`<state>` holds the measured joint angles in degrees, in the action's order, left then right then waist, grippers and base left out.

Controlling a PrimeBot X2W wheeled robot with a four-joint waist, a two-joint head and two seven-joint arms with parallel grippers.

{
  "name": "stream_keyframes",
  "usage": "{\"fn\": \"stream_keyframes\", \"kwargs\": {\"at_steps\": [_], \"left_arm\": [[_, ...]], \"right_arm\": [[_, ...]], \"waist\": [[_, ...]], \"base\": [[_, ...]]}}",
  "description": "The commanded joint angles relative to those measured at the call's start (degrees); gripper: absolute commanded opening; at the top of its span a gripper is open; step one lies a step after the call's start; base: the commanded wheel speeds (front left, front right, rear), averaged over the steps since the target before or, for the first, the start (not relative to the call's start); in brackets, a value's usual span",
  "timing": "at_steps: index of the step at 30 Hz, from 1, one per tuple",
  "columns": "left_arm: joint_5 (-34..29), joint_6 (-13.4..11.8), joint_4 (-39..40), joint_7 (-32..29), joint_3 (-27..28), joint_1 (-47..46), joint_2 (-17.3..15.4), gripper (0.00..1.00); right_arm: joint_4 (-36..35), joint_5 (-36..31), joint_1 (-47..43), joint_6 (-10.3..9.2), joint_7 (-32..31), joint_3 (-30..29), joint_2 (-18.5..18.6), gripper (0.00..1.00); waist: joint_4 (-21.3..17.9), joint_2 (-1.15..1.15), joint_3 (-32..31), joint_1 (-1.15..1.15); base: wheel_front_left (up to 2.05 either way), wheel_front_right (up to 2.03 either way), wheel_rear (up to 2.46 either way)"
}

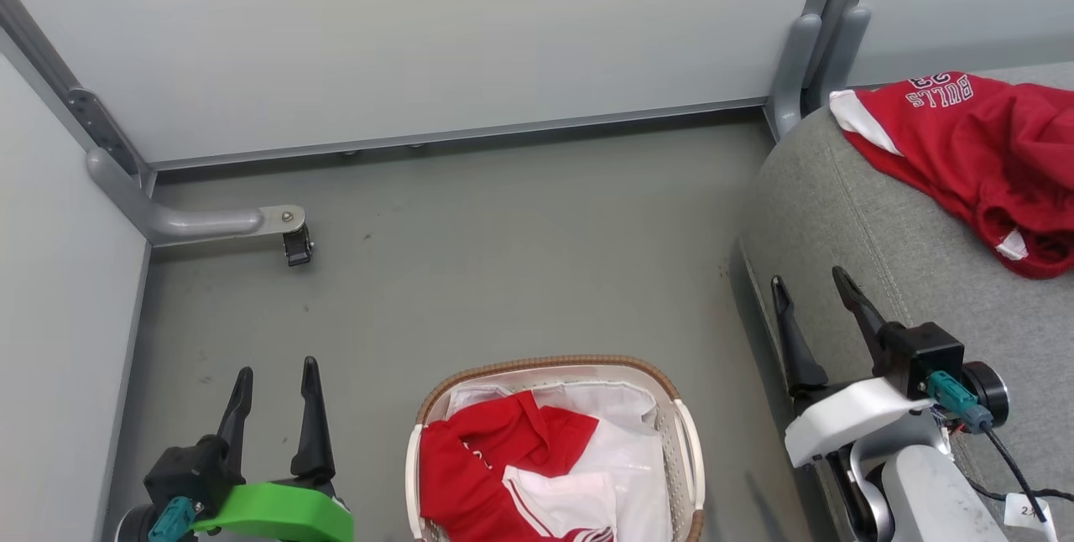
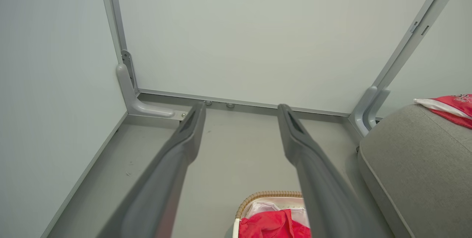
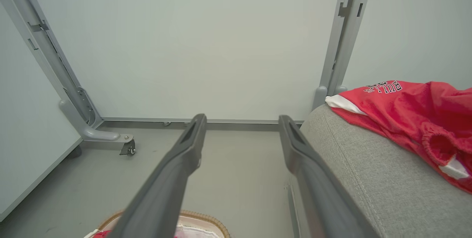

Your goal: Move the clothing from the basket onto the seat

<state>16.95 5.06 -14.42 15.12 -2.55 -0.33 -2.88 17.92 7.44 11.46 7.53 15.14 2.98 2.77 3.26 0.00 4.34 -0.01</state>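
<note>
My left gripper (image 1: 278, 366) and right gripper (image 1: 809, 276) hover wide open, both empty. Between them sits the basket (image 1: 545, 364) holding red clothing (image 1: 495, 450). Another garment (image 1: 965, 139) lies on the seat (image 1: 839, 215), beyond the right fingers.

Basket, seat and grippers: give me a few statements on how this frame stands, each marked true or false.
1. A red lettered garment lies on the seat. True.
2. The basket holds no clothing. False: a red-and-white garment lies in it.
3. The left gripper is shut on cloth. False: its fingers stand apart, holding nothing.
4. The right gripper is open. True.
5. The basket stands on the seat. False: it stands on the floor.
</note>
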Motion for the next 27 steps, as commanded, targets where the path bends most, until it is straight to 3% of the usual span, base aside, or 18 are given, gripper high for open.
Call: {"fn": "stream_keyframes", "kwargs": {"at_steps": [1, 27], "left_arm": [[0.2, 0.1, -0.3, 0.0, -0.2, 0.9, 0.0, 1.00], [-0.5, 0.5, -1.7, 0.1, -0.4, 1.0, 0.0, 1.00]], "right_arm": [[-0.2, 0.4, -1.2, -0.08, 0.0, 0.4, 0.2, 1.00], [0.2, 1.9, -2.1, -0.08, 0.0, 2.0, 0.2, 1.00]], "waist": [[-0.1, 0.00, -0.9, 0.01], [0.2, 0.00, -2.0, 0.01]], "base": [[0.00, 0.00, 0.00], [0.00, 0.00, 0.00]]}}
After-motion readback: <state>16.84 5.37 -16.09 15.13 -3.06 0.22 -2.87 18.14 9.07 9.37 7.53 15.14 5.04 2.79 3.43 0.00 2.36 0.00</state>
